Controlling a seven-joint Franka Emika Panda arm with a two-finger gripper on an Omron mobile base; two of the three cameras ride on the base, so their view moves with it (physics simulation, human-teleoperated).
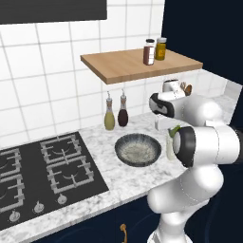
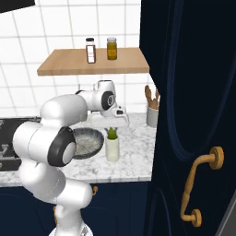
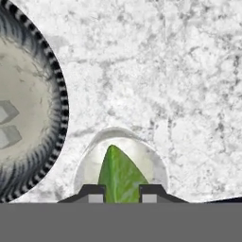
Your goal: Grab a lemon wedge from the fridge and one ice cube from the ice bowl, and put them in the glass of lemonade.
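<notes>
Starting at the left, the black gas hob point(image 1: 42, 171) sits in the white-and-grey marbled worktop point(image 1: 118, 182), and next comes the wide, shallow, dark grey ice bowl with its pale speckled inside point(image 1: 138, 150), where I can see two pale cubes point(image 3: 8, 124) lying untouched. Just beside it to the right stands the small clear glass of pale lemonade point(image 2: 112, 148), and my end effector point(image 3: 121, 193) hangs directly above its mouth, clenched on the small green-yellow lemon wedge point(image 3: 120, 175), whose pointed tip reaches out over the liquid. So I judge the fridge half of the job nearly finished (the wedge is fetched but not yet let go into the glass), while the ice cube is entirely left to do. Around me: white wall tiles, a wooden shelf point(image 1: 137, 62) carrying two small jars, two narrow-necked bottles point(image 1: 116, 114) by the wall, a white cup of wooden utensils point(image 2: 152, 113), and a navy cabinet door with a brass handle point(image 2: 200, 189) at the far right.
</notes>
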